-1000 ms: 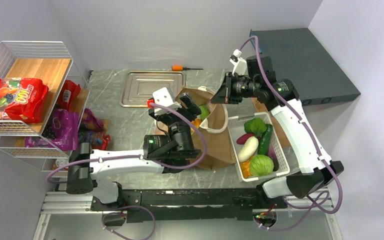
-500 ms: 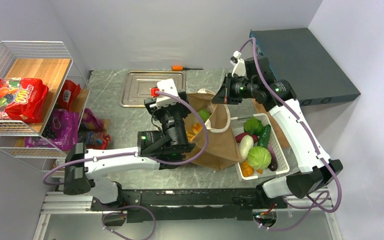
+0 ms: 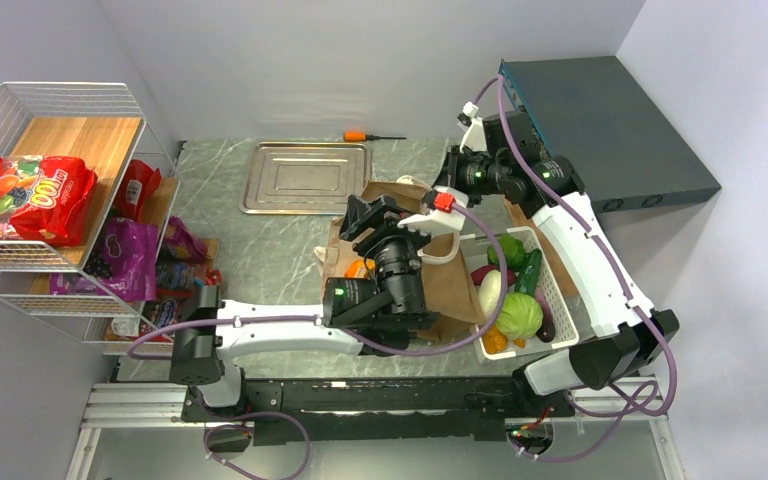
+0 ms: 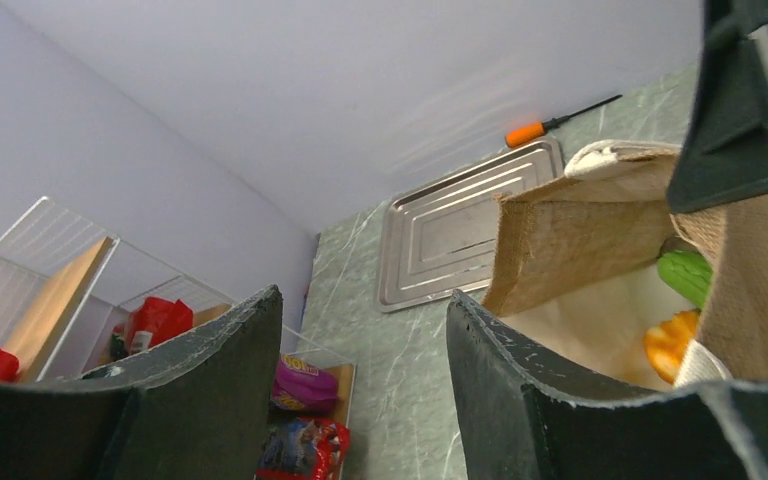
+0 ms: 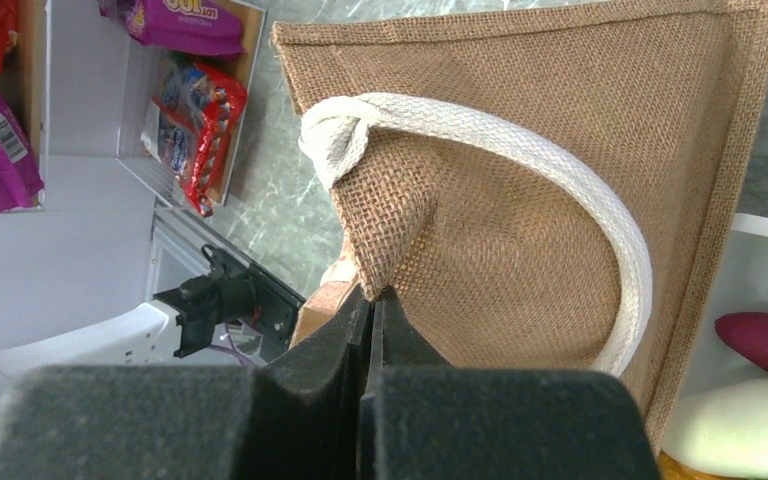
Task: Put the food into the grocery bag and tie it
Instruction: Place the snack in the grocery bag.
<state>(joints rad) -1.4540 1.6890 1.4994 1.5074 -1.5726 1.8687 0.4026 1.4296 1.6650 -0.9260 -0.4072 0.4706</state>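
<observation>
The brown grocery bag (image 3: 450, 285) stands in the middle of the table with white loop handles (image 5: 520, 150). My right gripper (image 3: 447, 190) is shut on the bag's far rim, pinching a fold of its fabric (image 5: 370, 295). My left gripper (image 3: 372, 215) is open and empty, just above the bag's left rim (image 4: 580, 230). Inside the bag I see a light green vegetable (image 4: 690, 272) and an orange knobbly piece (image 4: 672, 340), which also shows in the top view (image 3: 360, 268). Snack packets (image 3: 25, 195) lie on the wire shelf at the left.
A white basket (image 3: 550, 265) with several vegetables stands right of the bag. A metal tray (image 3: 305, 177) and an orange-handled screwdriver (image 3: 365, 135) lie at the back. The wire shelf (image 3: 60, 110) fills the left side. A dark box (image 3: 610, 120) stands at the back right.
My left arm has turned its gripper at the wrist, staying over the bag. The bag's top has stayed in about the same place. My right gripper kept its hold.
</observation>
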